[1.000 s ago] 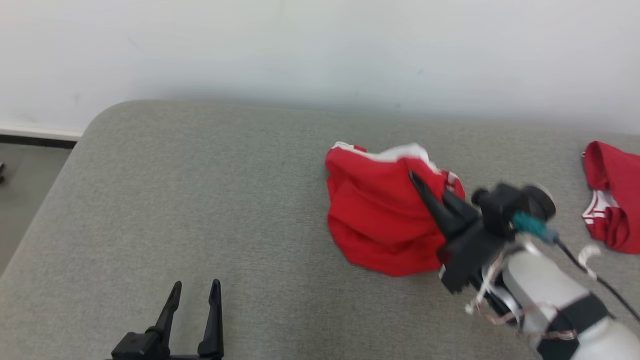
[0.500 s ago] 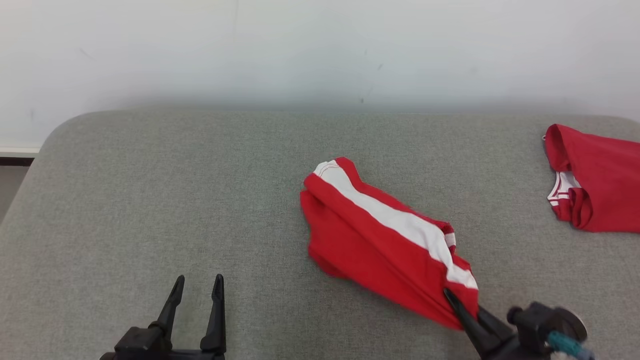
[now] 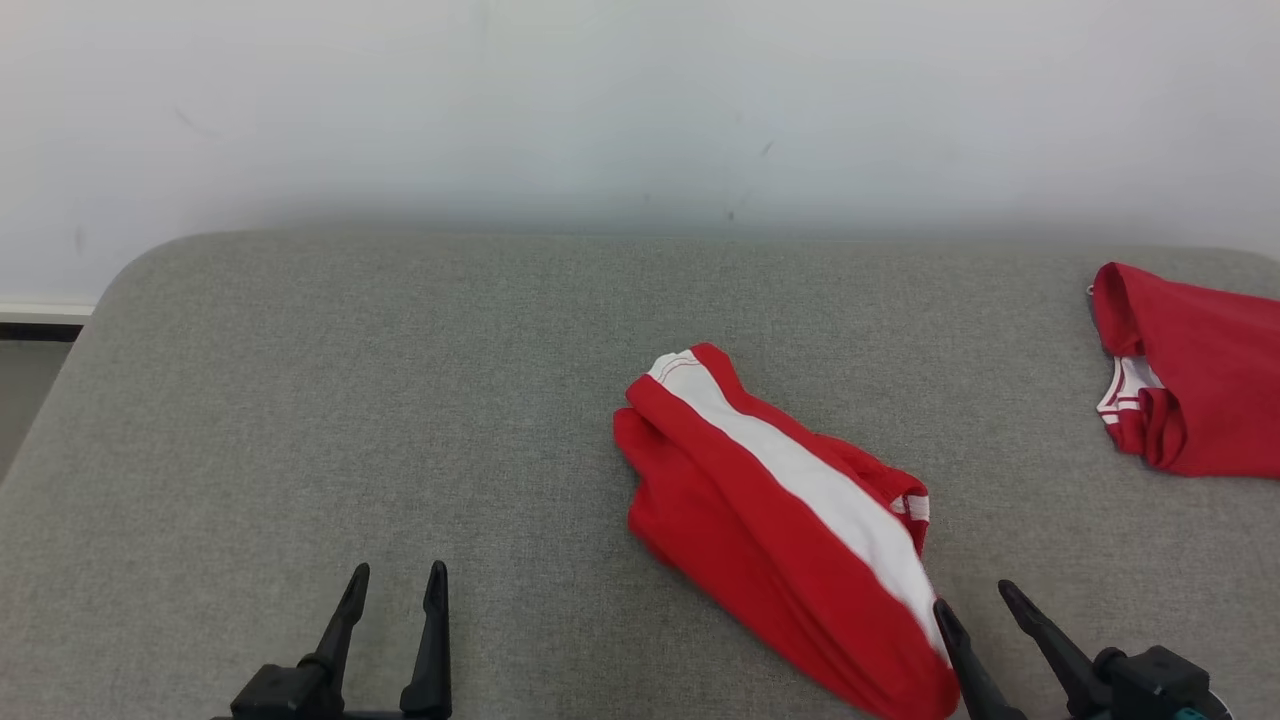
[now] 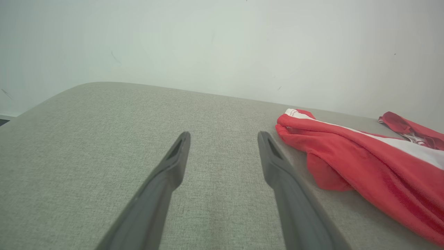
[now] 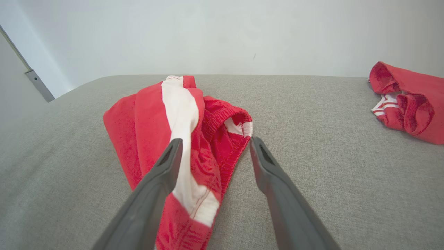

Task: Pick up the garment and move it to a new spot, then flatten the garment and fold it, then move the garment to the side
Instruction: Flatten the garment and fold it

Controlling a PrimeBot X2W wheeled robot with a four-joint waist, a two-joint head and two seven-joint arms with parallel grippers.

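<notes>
The garment (image 3: 780, 500) is red with a broad white stripe. It lies bunched in a long slanted strip on the grey padded surface (image 3: 400, 400), right of centre. My right gripper (image 3: 972, 598) is open at the strip's near end, its left finger against the cloth edge. In the right wrist view the garment (image 5: 156, 121) lies under and between the spread fingers of the right gripper (image 5: 214, 140), with nothing pinched. My left gripper (image 3: 398, 570) stands open over bare surface at the lower left. In the left wrist view the left gripper (image 4: 224, 133) is left of the garment (image 4: 364, 156), apart from it.
A second red garment with white trim (image 3: 1190, 390) lies crumpled at the far right edge of the surface, also seen as the second garment (image 5: 406, 100). A pale wall (image 3: 640, 100) runs close behind. The surface's rounded left corner drops to the floor (image 3: 20, 400).
My right gripper pulled the garment toward the near edge, drawing it out into a strip, then opened and let go. The left gripper stayed still. The head camera shifted slightly.
</notes>
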